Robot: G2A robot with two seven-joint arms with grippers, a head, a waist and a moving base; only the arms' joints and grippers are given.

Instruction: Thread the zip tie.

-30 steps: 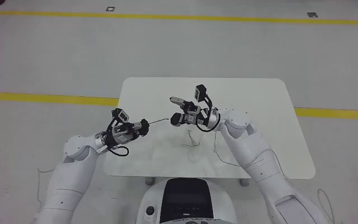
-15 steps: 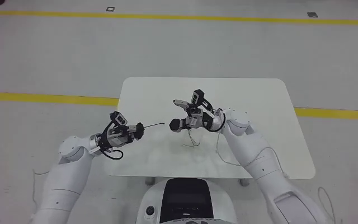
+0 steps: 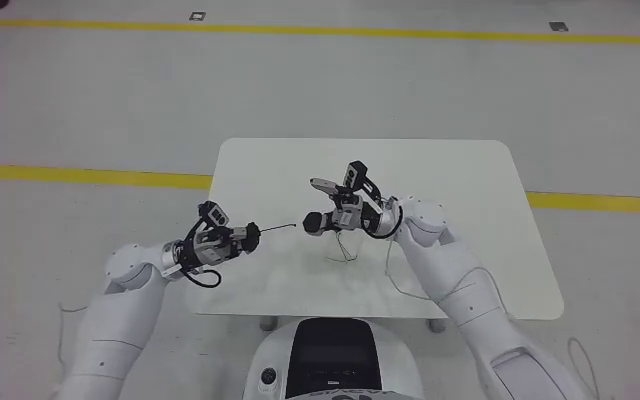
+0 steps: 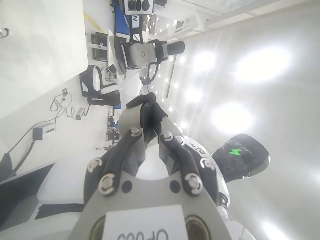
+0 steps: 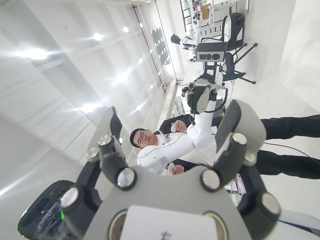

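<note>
Top view: pinching a thin black zip tie (image 3: 275, 228) by one end in the left gripper (image 3: 252, 233), jaws closing tight on it. Holding it in the air above the left part of the white table (image 3: 470, 180), not resting it on the surface. Pointing the free length of the strap almost level toward the right gripper (image 3: 317, 203), with the tip ending just beside that gripper's nearer finger; touching or just apart, not telling from here. Hovering the right gripper above the middle of the table. Spreading its jaws wide and clamping nothing, one finger lying toward the far side of the table and the other toward the near side. Turning the opening toward the left arm.

Left wrist view: pressing both fingers (image 4: 132, 123) together on a dark strip, the zip tie (image 4: 150, 101). Showing it nearly end-on, poking out past the fingertips, so revealing little of its length. Facing the right gripper (image 4: 146, 52) farther off, just beyond the strap's tip.

Right wrist view: standing the two fingers (image 5: 228, 123) well apart, ribbed dark pads facing each other across the gap, with nothing between them. Looking across at the left gripper (image 5: 198, 98) farther off, seen through the gap, nearer the finger with the ribbed pad in plain sight.
</note>
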